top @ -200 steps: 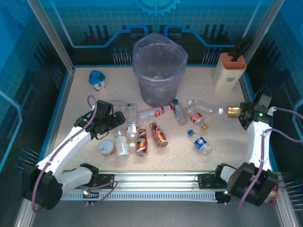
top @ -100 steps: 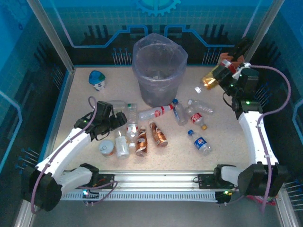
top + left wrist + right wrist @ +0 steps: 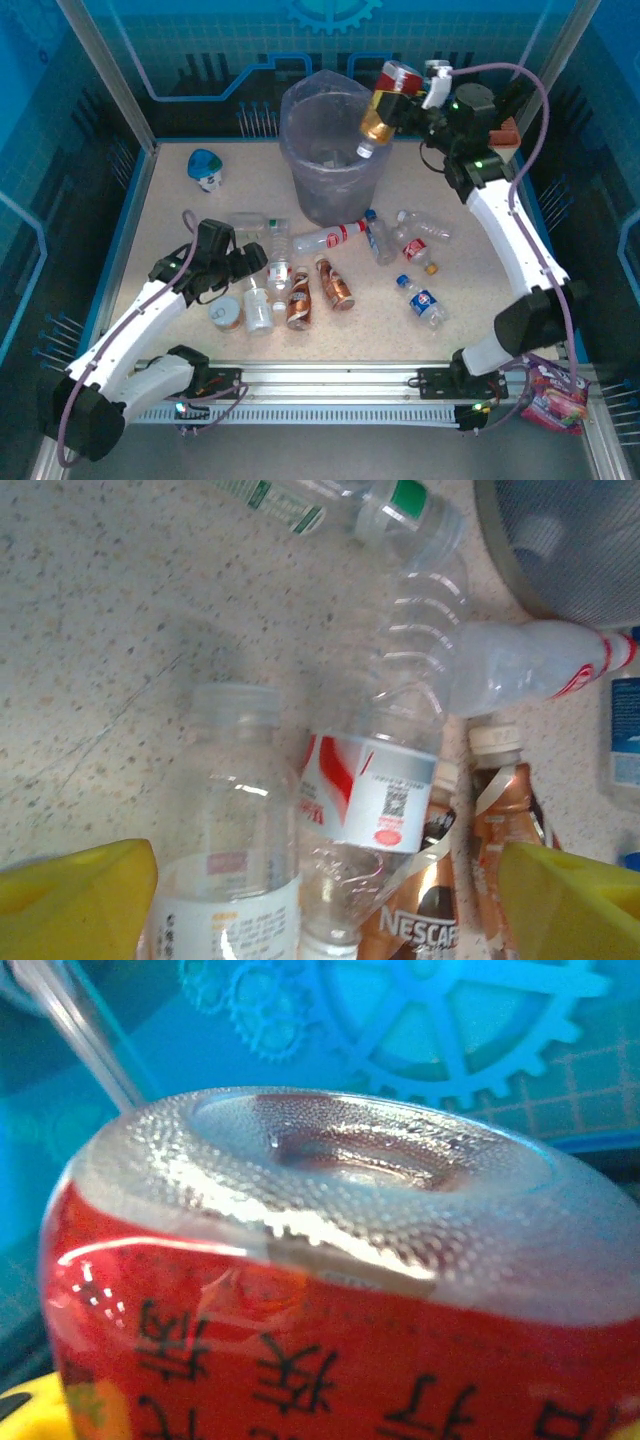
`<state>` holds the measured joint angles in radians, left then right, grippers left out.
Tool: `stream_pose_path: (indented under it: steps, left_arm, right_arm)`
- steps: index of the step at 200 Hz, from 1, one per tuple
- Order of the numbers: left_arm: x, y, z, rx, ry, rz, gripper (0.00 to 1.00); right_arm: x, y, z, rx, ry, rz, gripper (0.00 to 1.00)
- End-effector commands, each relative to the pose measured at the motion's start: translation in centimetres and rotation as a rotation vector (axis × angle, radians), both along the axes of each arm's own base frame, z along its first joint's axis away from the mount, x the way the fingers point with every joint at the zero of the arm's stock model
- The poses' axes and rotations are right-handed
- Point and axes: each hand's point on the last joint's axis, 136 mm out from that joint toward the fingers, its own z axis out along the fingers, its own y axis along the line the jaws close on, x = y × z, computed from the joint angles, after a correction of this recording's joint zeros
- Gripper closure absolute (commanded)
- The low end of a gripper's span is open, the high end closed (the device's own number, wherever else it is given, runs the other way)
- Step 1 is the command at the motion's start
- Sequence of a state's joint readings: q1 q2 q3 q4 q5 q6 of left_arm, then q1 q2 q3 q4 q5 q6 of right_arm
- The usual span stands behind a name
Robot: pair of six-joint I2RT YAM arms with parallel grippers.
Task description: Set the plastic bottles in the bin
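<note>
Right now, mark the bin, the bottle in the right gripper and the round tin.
bin (image 3: 325, 195), top external view, front wall.
held bottle (image 3: 381, 108), top external view, middle of its body.
round tin (image 3: 226, 313), top external view, pale top.

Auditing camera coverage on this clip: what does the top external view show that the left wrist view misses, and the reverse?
Top external, not left wrist: the right gripper holding a red-labelled plastic bottle cap-down over the rim of the tall grey bag-lined bin. Left wrist, not top external: readable lettering on a shiny copper-brown bottle, framed by the left gripper's yellow fingers, spread wide. Both: the clear green-capped bottle, the clear bottle with a red-and-white label, and the bin's wall.
</note>
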<state>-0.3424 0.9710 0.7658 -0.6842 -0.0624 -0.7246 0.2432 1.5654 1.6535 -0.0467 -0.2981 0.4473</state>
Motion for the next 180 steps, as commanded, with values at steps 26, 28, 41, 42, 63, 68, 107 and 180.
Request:
stream_pose_path:
  steps: [26, 28, 41, 42, 63, 68, 107, 180]
  left_arm:
    - [-4.3, 0.7, -1.0, 0.035, 0.14, -0.02, 0.15]
    - [-4.4, 0.6, -1.0, 0.032, 0.141, -0.02, 0.15]
    - [-5.2, 0.4, -1.0, 0.024, 0.158, -0.024, 0.17]
    - [-5.2, 0.3, -1.0, 0.023, 0.158, -0.024, 0.17]
    - [-6.2, -0.1, -0.9, 0.028, 0.169, -0.038, 0.18]
    - [-6.3, -0.1, -1.0, 0.032, 0.171, -0.04, 0.18]
    - [-7.1, -0.6, -1.1, 0.029, 0.199, -0.043, 0.21]
    - [-8.3, -2.6, -2.2, -0.015, 0.229, -0.053, 0.24]
  right_arm:
    - [3.0, 5.5, -5.3, -0.33, -0.013, 0.109, 0.46]
    - [3.1, 5.6, -5.4, -0.338, -0.013, 0.11, 0.46]
    - [3.9, 6.6, -7.2, -0.397, 0.01, 0.122, 0.46]
    - [3.9, 6.6, -7.5, -0.406, 0.019, 0.126, 0.46]
    - [5.0, 7.9, -10.0, -0.515, 0.053, 0.135, 0.45]
    - [5.2, 8.3, -10.7, -0.543, 0.065, 0.138, 0.45]
    - [6.6, 9.7, -15.4, -0.715, 0.169, 0.14, 0.43]
    - [6.9, 10.3, -20.2, -0.771, 0.307, 0.19, 0.26]
